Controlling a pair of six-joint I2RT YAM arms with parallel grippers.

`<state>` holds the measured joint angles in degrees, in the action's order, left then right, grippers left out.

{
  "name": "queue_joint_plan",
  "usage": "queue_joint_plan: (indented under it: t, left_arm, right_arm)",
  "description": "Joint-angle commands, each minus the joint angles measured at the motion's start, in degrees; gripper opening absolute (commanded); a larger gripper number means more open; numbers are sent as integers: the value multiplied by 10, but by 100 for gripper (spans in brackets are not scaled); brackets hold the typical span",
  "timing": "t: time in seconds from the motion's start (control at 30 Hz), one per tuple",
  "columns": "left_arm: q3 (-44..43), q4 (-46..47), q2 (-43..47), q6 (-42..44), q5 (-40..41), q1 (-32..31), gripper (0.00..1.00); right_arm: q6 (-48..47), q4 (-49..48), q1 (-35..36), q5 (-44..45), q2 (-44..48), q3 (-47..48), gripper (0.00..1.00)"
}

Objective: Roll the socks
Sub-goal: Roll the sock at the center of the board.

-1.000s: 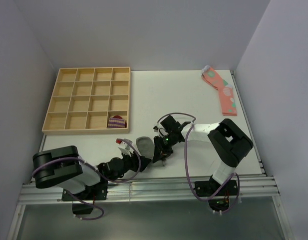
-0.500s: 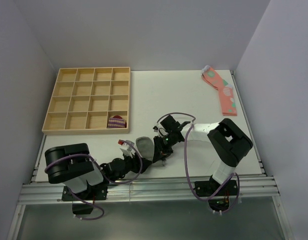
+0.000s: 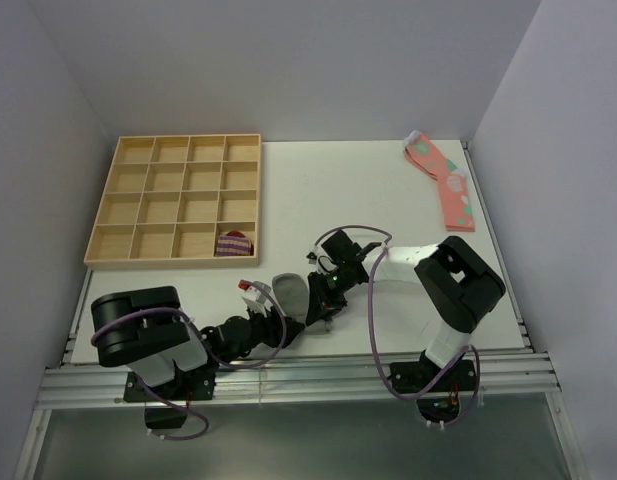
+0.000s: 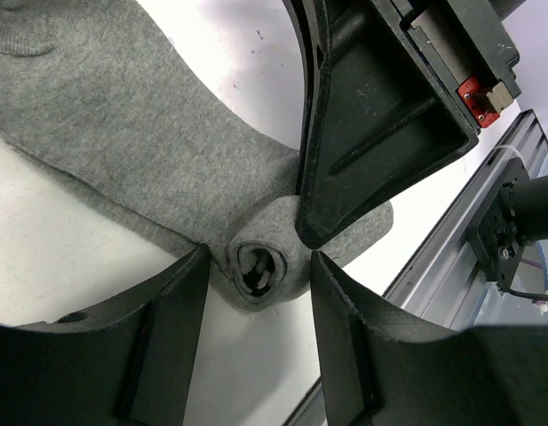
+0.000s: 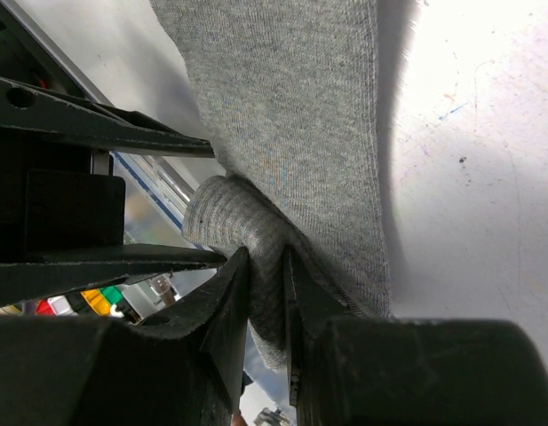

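The grey socks (image 3: 287, 293) lie near the table's front edge, between the two arms. In the left wrist view the socks (image 4: 131, 133) stretch away flat and end in a tight rolled end (image 4: 260, 266). My left gripper (image 4: 258, 257) stands open, one finger on each side of that roll. My right gripper (image 5: 265, 257) is shut on the rolled end of the socks (image 5: 282, 106), pinching the fabric between its fingers. From above, the right gripper (image 3: 323, 303) meets the left gripper (image 3: 276, 322) at the socks' near end. The cuff stripes are hidden.
A wooden compartment tray (image 3: 174, 200) sits at the back left with a small purple-striped bundle (image 3: 233, 243) in its near right cell. Pink spotted socks (image 3: 443, 180) lie at the back right. The metal rail (image 3: 288, 375) runs just in front of the grippers.
My left arm has swung to the right, but its gripper has barely moved. The right arm and its grip have stayed in place.
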<state>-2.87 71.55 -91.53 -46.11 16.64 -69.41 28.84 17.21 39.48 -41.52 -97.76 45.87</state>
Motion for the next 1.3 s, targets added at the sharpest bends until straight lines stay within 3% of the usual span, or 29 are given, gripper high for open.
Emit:
queue_joint_plan:
  t: [0.0, 0.43, 0.53, 0.63, 0.7, 0.73, 1.27]
  left_arm:
    - [16, 39, -22, 8, -15, -3, 55]
    - [-11, 30, -62, -1, -36, -3, 49]
    - [-7, 41, -70, -8, -38, -3, 38]
    - [-1, 42, -68, -14, -41, -3, 20]
    - [4, 36, -62, -21, -43, -3, 2]
    - [6, 32, -57, -22, -45, -3, 0]
    - [-19, -148, -23, -64, -89, -3, 0]
  right_arm:
    - [-26, 12, -2, 64, -24, -3, 21]
    - [-23, 5, -1, 60, -26, -3, 21]
    - [-21, 0, -1, 57, -24, -6, 20]
    - [-19, -5, 0, 58, -21, -10, 21]
    - [-19, -6, 0, 62, -17, -13, 22]
    - [-18, -8, 0, 64, -15, -15, 22]
    - [32, -98, 8, 93, 43, -70, 36]
